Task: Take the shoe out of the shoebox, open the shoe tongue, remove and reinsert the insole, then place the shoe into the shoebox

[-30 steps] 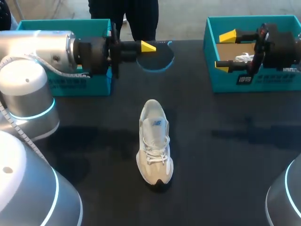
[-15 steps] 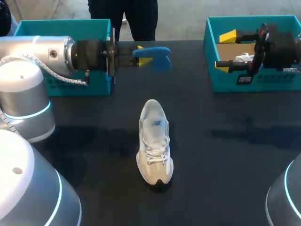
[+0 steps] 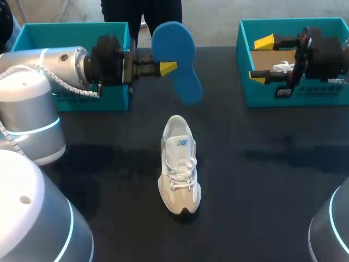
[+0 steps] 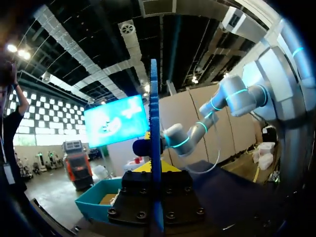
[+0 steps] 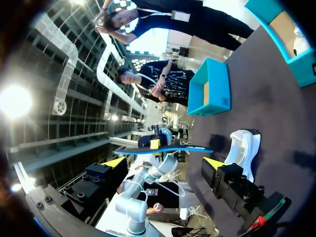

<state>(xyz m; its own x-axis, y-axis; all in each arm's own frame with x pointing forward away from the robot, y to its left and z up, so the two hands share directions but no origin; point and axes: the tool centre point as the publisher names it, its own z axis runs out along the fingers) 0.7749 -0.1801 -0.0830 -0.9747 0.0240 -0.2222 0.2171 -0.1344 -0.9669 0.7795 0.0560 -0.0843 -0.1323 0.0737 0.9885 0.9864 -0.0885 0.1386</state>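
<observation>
Insole [image 3: 174, 49], blue, pinched in left gripper [image 3: 166, 68], right gripper [image 3: 262, 59] spread wide over right shoebox [image 3: 256, 94]

you have a matt, foam-like insole [image 3: 180, 49], a shoe [image 3: 179, 164] of mesh cloth, a matt table [image 3: 272, 174], and a smooth, glossy shell on the left arm [image 3: 54, 63].

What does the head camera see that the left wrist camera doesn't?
Only the head view shows the shoe lying on the table, and the wide flat face of the insole. Only the left wrist view shows the insole edge-on, as a thin blue strip rising between its own fingers. Both show the left gripper holding the insole up, the right box and the right arm.
</observation>
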